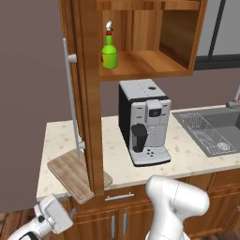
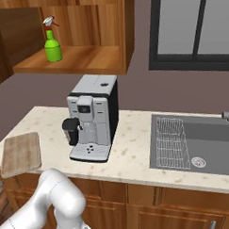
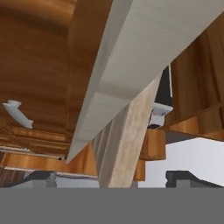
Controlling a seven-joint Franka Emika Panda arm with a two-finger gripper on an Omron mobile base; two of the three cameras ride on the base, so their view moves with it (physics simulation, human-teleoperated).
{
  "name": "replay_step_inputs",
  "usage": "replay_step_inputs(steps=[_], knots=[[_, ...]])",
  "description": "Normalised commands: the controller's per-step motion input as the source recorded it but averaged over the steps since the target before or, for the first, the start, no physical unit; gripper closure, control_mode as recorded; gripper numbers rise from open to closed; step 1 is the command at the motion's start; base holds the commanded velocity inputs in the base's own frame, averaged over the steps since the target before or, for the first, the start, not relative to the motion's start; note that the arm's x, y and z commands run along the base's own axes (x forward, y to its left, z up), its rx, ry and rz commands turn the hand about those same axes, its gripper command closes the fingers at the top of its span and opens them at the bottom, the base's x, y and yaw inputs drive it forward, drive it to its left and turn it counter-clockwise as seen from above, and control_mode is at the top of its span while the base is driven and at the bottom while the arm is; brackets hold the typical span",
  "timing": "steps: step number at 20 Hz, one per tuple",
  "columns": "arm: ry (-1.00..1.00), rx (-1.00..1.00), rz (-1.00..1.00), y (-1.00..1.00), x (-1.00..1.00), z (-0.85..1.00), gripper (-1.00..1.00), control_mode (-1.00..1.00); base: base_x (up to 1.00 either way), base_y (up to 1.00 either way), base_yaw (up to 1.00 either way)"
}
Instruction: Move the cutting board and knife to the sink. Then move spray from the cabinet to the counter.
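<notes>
The cutting board point(image 1: 70, 174) lies at the counter's point(image 1: 187, 157) front left corner and juts out over the edge; the right base view has the cutting board point(image 2: 21, 153) at its left. My gripper point(image 3: 113, 178) is low in front of the counter, below the board, looking up at its pale overhanging end point(image 3: 124, 140). Its dark fingertips point(image 3: 40, 176) stand wide apart, open, with nothing held. The green spray point(image 1: 109, 49) stands on the open cabinet's shelf point(image 1: 145, 65); the spray point(image 2: 52, 43) is upright. The sink point(image 2: 207, 138) is at the right. The knife is out of view.
The open cabinet door point(image 1: 89, 93) with its silver bar handle point(image 1: 70, 93) hangs over the board's right part. A coffee machine point(image 1: 143, 122) stands mid-counter between board and sink. A wire rack point(image 2: 173, 142) lies in the sink's left basin. The counter's thick edge point(image 3: 131, 57) runs just above my hand.
</notes>
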Motion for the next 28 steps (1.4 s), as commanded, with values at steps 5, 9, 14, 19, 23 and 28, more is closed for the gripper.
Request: replay_step_inputs(steps=[5, 9, 14, 19, 23, 28], knots=[[-0.08, 0.03, 0.04, -0.11, 0.0, 0.0, -1.0, -1.0, 0.0, 0.0, 0.0], [-0.07, 0.02, 0.02, -0.19, 0.0, 0.0, -1.0, -1.0, 0.0, 0.0, 0.0], [-0.01, 0.0, 0.0, -0.17, 0.02, 0.0, -1.0, -1.0, 0.0, 0.0, 0.0], [0.0, 0.0, 0.02, -0.2, 0.18, 0.0, -1.0, -1.0, 0.0, 0.0, 0.0], [0.0, 0.0, 0.06, -0.11, 0.25, 0.0, -1.0, -1.0, 0.0, 0.0, 0.0], [0.0, 0.0, 0.08, -0.06, 0.19, 0.0, -1.0, -1.0, 0.0, 0.0, 0.0]])
